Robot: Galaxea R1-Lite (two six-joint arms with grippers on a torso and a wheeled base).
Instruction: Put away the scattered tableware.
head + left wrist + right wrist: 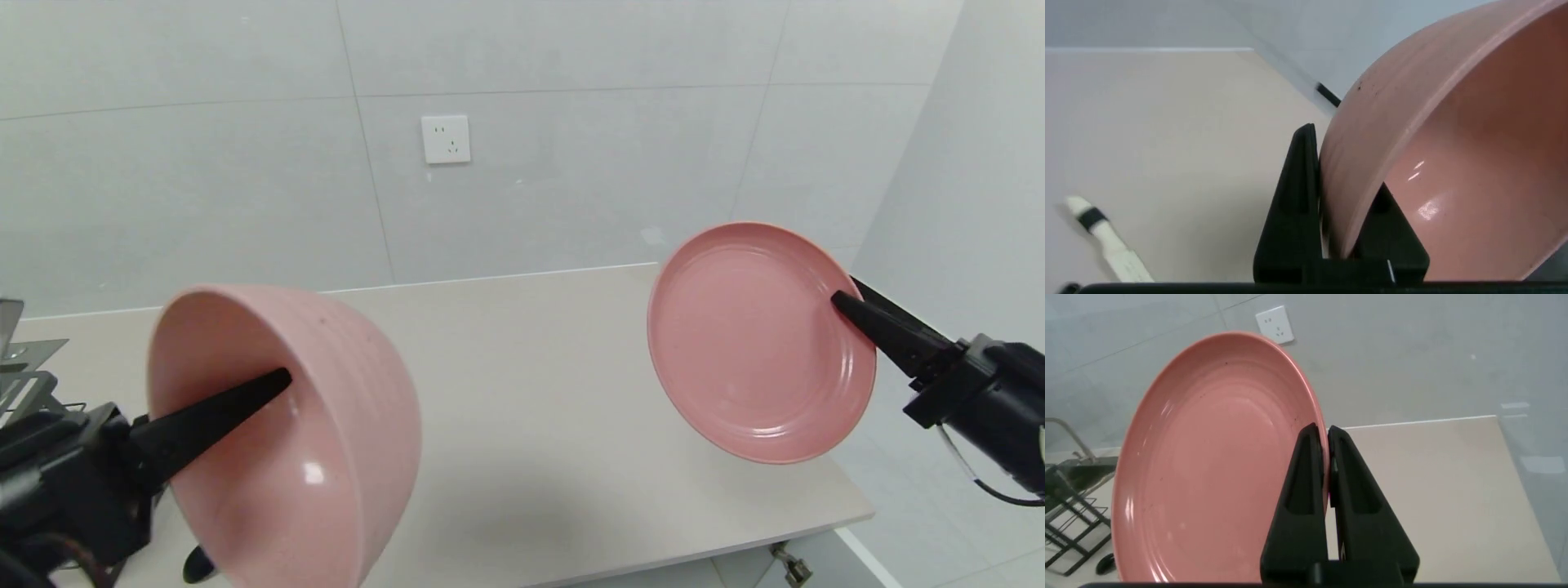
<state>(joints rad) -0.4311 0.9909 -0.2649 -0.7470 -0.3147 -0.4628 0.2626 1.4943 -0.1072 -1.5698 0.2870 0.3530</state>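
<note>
A pink bowl (326, 425) hangs tilted on its side above the table's near left, its mouth facing left. My left gripper (277, 380) is shut on its rim, one black finger inside the bowl; in the left wrist view the fingers of my left gripper (1331, 163) clamp the wall of the bowl (1470, 147). A pink plate (743, 343) is held nearly upright above the table's right end, with my right gripper (841, 300) shut on its right rim. In the right wrist view my right gripper (1327, 433) pinches the edge of the plate (1208, 474).
The beige table (531, 367) stretches between the arms, with tiled wall behind and its right edge close below the plate. A metal dish rack (24, 367) (1069, 514) stands at the far left. A white utensil handle (1106, 241) lies on the table.
</note>
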